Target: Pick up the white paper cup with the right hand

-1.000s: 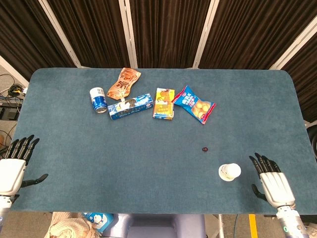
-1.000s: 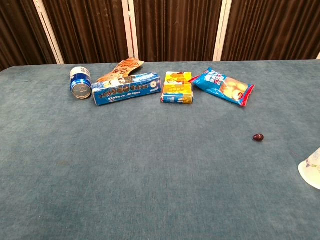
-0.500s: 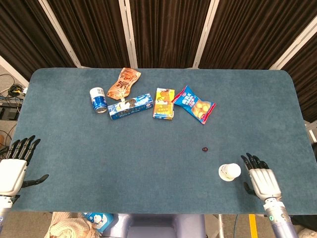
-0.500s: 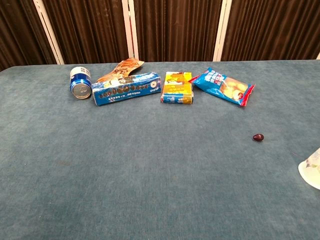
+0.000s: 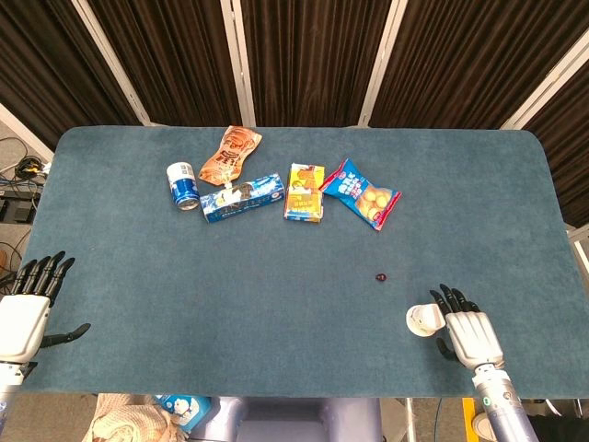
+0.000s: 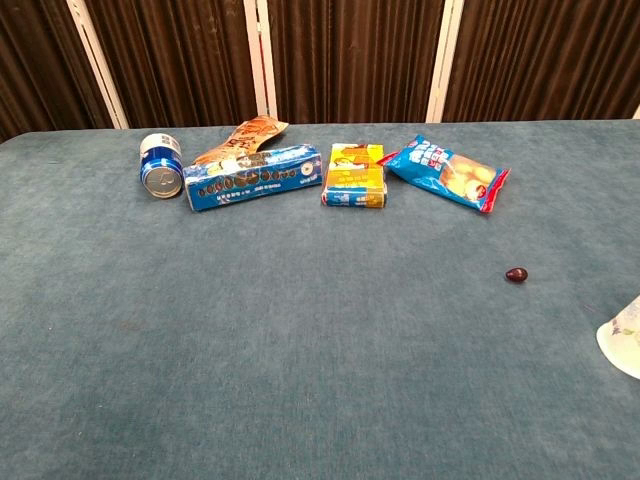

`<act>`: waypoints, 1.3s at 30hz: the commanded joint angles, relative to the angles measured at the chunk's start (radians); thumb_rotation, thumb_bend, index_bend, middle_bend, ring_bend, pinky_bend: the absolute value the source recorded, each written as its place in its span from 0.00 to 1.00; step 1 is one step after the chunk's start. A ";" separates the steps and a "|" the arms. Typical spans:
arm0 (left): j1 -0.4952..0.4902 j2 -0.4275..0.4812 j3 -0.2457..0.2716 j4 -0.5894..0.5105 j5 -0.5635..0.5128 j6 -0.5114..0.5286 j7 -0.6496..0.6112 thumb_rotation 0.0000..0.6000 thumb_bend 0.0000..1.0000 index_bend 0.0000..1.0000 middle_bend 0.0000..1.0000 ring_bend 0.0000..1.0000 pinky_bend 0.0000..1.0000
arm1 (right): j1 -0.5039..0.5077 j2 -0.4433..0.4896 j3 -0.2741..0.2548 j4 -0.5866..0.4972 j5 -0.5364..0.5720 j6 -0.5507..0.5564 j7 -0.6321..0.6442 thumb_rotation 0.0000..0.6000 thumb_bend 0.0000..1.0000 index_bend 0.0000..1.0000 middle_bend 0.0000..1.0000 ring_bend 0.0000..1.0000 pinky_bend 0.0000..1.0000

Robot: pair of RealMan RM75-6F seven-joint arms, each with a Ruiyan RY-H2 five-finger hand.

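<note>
Only a small dark bead (image 5: 381,276) lies near the white paper cup (image 5: 422,319); my right hand (image 5: 470,333), fingers apart, has moved beside it since before; left hand (image 5: 24,313) also spread.

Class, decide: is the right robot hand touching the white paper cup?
Cannot tell. In the head view the right robot hand meets the white paper cup with no visible gap, but contact isn't plain; the chest view omits the hand.

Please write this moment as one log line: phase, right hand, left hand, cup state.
phase: approach | right hand: open, beside white paper cup, no grip visible | left hand: open, idle at table edge | cup: upside down on table
</note>
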 commanded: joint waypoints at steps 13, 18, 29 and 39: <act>-0.002 0.003 -0.002 -0.004 -0.009 -0.007 -0.003 1.00 0.01 0.00 0.00 0.00 0.02 | 0.022 -0.052 -0.005 0.040 0.024 0.014 -0.022 1.00 0.41 0.39 0.29 0.35 0.49; -0.002 0.004 -0.002 -0.005 -0.010 -0.008 -0.003 1.00 0.01 0.00 0.00 0.00 0.02 | 0.026 -0.048 -0.010 0.032 0.012 0.019 -0.017 1.00 0.41 0.42 0.32 0.39 0.52; -0.004 0.005 0.000 -0.009 -0.012 -0.013 -0.003 1.00 0.01 0.00 0.00 0.00 0.02 | 0.077 -0.046 0.061 -0.038 0.040 0.033 -0.036 1.00 0.41 0.42 0.32 0.39 0.52; -0.006 0.016 0.003 -0.023 -0.018 -0.027 -0.013 1.00 0.01 0.00 0.00 0.00 0.02 | 0.203 -0.126 0.179 -0.036 0.214 0.013 -0.143 1.00 0.41 0.42 0.33 0.39 0.52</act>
